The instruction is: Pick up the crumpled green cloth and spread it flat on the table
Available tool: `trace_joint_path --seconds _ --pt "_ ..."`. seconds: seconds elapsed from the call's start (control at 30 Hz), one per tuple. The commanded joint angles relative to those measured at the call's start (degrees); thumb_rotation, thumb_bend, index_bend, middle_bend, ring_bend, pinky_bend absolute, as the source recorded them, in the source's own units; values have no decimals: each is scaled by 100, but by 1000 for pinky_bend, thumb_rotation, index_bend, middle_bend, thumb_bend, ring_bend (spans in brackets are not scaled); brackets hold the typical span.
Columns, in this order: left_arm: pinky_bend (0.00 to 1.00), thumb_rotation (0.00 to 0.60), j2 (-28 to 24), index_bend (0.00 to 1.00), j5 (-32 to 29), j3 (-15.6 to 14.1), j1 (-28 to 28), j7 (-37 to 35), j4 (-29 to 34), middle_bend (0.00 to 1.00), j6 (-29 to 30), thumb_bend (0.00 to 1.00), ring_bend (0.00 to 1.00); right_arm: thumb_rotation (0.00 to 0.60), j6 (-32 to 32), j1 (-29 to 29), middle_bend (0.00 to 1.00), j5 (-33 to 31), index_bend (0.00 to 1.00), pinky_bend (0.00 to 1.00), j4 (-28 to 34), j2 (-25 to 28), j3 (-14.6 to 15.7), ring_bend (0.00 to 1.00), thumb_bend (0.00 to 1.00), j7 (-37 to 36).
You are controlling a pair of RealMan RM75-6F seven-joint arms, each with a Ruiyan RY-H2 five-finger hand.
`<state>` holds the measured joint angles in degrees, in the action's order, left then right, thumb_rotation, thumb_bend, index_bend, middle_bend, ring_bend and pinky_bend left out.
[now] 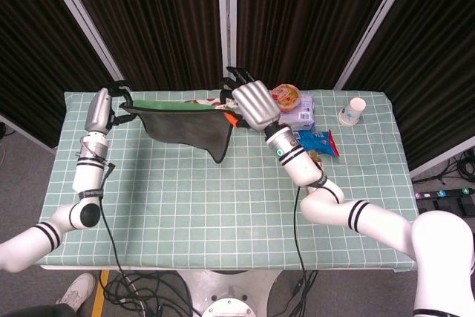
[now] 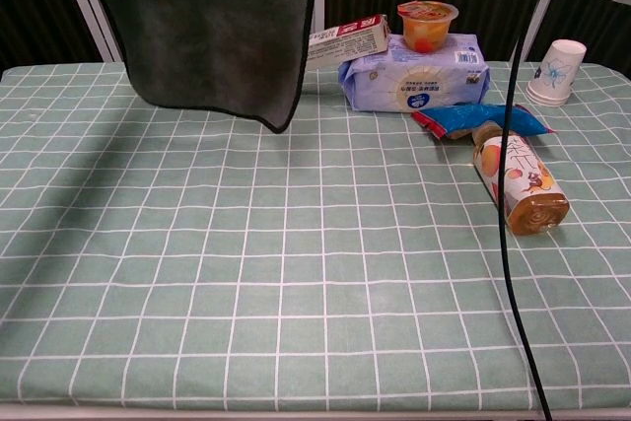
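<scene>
The green cloth [image 1: 185,122] hangs stretched in the air over the back left of the table, dark grey-green with a bright green top edge. My left hand [image 1: 100,109] grips its left top corner. My right hand [image 1: 252,105] holds the right top corner. In the chest view the cloth [image 2: 212,27] drapes down from the top of the frame like a curtain, its lowest point just above the tablecloth. Neither hand shows in the chest view.
Along the back right are a long red-and-white box [image 2: 345,41], a blue wet-wipes pack [image 2: 414,76] with a fruit cup [image 2: 427,25] on top, a blue snack bag [image 2: 483,120], a lying drink bottle [image 2: 518,184] and a paper cup [image 2: 554,71]. A black cable [image 2: 508,194] hangs on the right.
</scene>
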<state>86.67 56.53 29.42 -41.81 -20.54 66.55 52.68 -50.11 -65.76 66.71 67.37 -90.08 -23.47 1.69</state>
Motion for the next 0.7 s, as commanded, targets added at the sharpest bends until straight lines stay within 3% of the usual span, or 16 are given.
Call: trace_joint_path --seconds 0.03,0.43,0.7 --pt "258 600 -72 812 173 -132 126 -29 168 419 186 446 225 600 -85 69 255 371 655 88 -100 23 143 66 553 -372" --pt "257 600 -181 807 1395 -1651 994 348 1054 419 783 439 226 600 87 398 258 1556 656 70 28 -82 1370 64 552 -1059" --pt "257 600 -222 799 2076 -2323 1231 698 1273 419 961 423 226 600 -66 742 260 1867 656 70 248 -163 1849 64 549 -1079"
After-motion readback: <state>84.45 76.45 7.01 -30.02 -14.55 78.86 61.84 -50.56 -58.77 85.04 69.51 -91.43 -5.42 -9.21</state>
